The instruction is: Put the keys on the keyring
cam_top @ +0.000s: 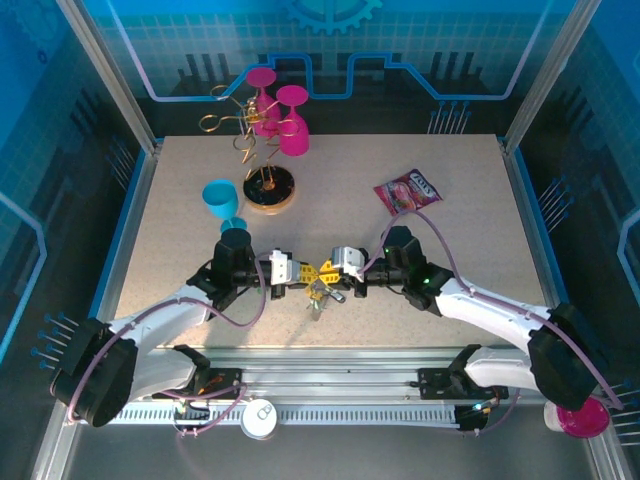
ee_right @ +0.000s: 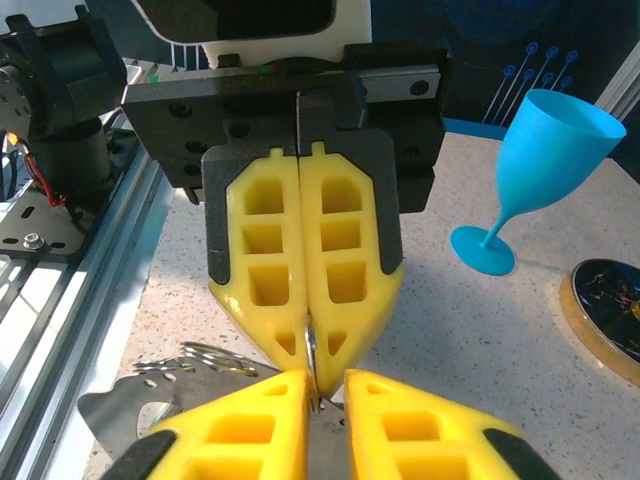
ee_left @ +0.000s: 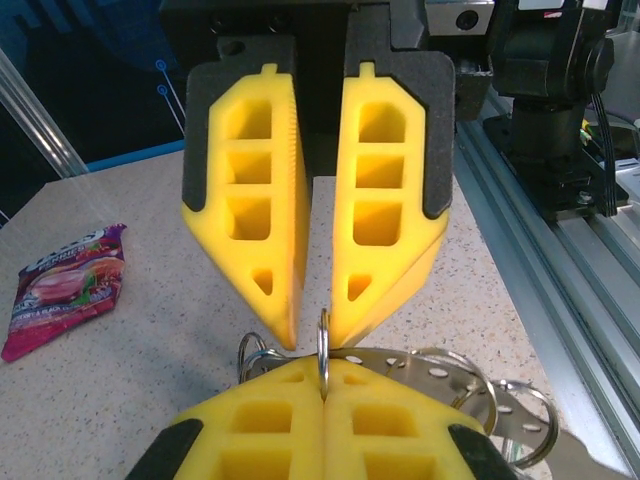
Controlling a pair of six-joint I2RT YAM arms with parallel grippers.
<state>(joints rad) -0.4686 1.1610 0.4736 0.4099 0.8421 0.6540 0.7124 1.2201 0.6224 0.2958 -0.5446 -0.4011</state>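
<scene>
My two grippers meet tip to tip near the table's front middle. The left gripper (cam_top: 308, 275) (ee_left: 323, 385) is shut on a thin metal ring, the keyring (ee_left: 323, 340) (ee_right: 311, 350), seen edge-on and standing upright between its pads. Facing it, the right gripper (cam_top: 325, 272) (ee_right: 328, 385) has its jaws slightly apart around the same ring, which touches one fingertip (ee_left: 350, 320). Under the tips hangs a small bunch of keys (cam_top: 322, 293). A flat perforated metal piece (ee_left: 440, 375) (ee_right: 130, 400) with small split rings lies just beside the fingers.
A blue goblet (cam_top: 220, 197) (ee_right: 545, 140) stands behind the left arm. A gold wire stand on a round black base (cam_top: 268, 185) and two pink goblets (cam_top: 280, 115) are at the back. A candy packet (cam_top: 408, 190) (ee_left: 65, 285) lies back right. The aluminium rail (ee_left: 560, 250) borders the near edge.
</scene>
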